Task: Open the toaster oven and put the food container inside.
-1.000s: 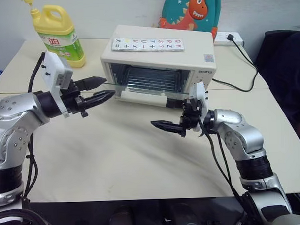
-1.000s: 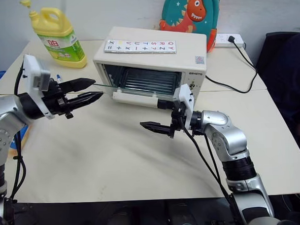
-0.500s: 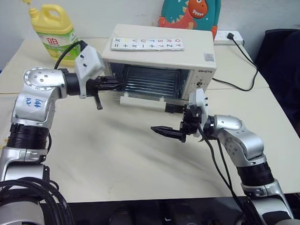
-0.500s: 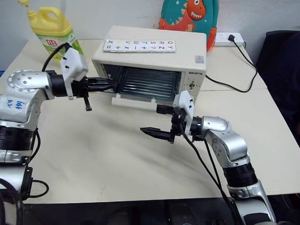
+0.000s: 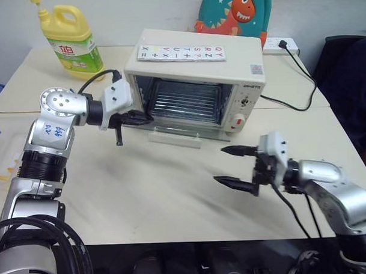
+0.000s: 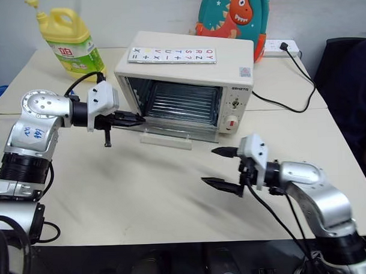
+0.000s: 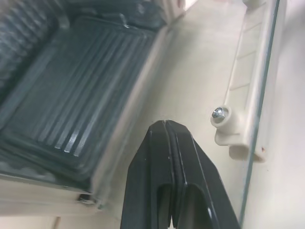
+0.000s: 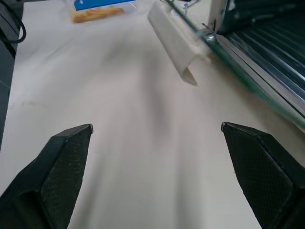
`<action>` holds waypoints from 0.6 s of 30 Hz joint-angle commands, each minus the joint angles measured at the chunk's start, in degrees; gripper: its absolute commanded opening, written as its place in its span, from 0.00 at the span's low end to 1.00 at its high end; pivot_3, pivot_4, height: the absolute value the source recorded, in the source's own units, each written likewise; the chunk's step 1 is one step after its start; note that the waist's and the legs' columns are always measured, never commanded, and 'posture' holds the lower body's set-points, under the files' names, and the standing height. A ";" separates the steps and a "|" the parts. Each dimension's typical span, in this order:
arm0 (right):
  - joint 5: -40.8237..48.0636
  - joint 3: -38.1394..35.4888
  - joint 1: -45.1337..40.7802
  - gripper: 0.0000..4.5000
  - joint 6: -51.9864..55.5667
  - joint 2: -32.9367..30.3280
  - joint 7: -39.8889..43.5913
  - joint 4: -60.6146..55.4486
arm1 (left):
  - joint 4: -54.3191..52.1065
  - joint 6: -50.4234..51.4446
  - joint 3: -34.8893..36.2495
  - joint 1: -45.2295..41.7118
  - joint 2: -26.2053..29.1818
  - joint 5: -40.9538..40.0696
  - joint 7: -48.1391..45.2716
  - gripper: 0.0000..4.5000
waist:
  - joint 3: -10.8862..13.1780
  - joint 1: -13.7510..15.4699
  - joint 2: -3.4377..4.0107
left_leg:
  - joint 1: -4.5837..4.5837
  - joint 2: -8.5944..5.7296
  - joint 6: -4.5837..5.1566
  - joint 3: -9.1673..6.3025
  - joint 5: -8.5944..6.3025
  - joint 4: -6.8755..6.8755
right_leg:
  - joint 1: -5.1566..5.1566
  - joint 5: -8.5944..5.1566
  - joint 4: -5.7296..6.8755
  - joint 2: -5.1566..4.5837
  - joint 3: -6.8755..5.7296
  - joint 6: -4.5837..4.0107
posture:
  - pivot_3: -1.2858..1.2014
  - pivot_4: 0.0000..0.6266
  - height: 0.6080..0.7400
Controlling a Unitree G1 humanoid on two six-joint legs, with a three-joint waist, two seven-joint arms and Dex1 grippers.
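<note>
- The toaster oven [image 5: 196,82] is sitting toward the back of the table [image 5: 155,198], cream-white and boxy, with its glass door [image 5: 180,132] hanging partway down in front of it and the wire rack [image 5: 185,101] showing in the dark inside.
- A white bar handle [image 5: 175,140] is running along the door's front edge, and knobs plus a red button [image 5: 233,124] are sitting on the oven's right panel.
- A strip of letters [image 5: 181,53] is lying flat on the oven's roof.
- The food container [image 8: 97,9] is appearing in the right wrist view as a blue clip and orange strips, lying on the table well apart from the oven door.
- The left wrist view is giving a close look at the oven's ribbed floor, the door's edge and a screw [image 7: 218,113] on the handle mount.
- The left gripper [image 5: 144,118] is reaching level toward the oven's left front corner, its fingers pressed together and holding nothing.
- The right gripper [image 5: 235,166] is hovering over the table in front of the oven's right side, pointing toward the robot's left, its fingers spread wide and pinching nothing.
- A yellow bottle [image 5: 71,41] is standing left of the oven, a dinosaur bag [image 5: 236,15] is leaning behind it, and a power strip [image 5: 280,46] is lying to its right.
</note>
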 commanded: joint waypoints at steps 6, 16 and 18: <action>18.30 -15.01 -1.15 1.00 8.18 -6.52 -0.71 -5.62 | -15.45 3.54 4.94 15.56 5.81 0.03 3.07 0.01 | 0.00 -0.65 0.00 | 0.23 0.04 0.02 0.13 -0.01 -0.05 | 0.04 0.00 0.15 0.08 0.25 0.00 | 0.52 0.24 1.00; 18.45 -1.94 -17.89 1.00 9.34 -3.96 1.68 1.73 | -27.76 12.68 12.12 31.01 3.76 1.71 17.93 0.01 | 0.00 -0.55 -0.08 | 0.37 0.01 0.32 0.15 -0.10 -0.07 | 0.19 0.01 0.10 0.06 0.35 0.02 | 0.52 0.24 1.00; 17.42 0.77 -21.08 1.00 8.85 -3.06 3.09 4.22 | -31.88 15.44 15.37 35.26 3.65 0.68 20.15 0.01 | -0.01 -0.60 -0.07 | 0.37 0.04 0.32 0.15 -0.11 -0.11 | 0.17 0.01 0.08 0.06 0.35 0.02 | 0.52 0.24 1.00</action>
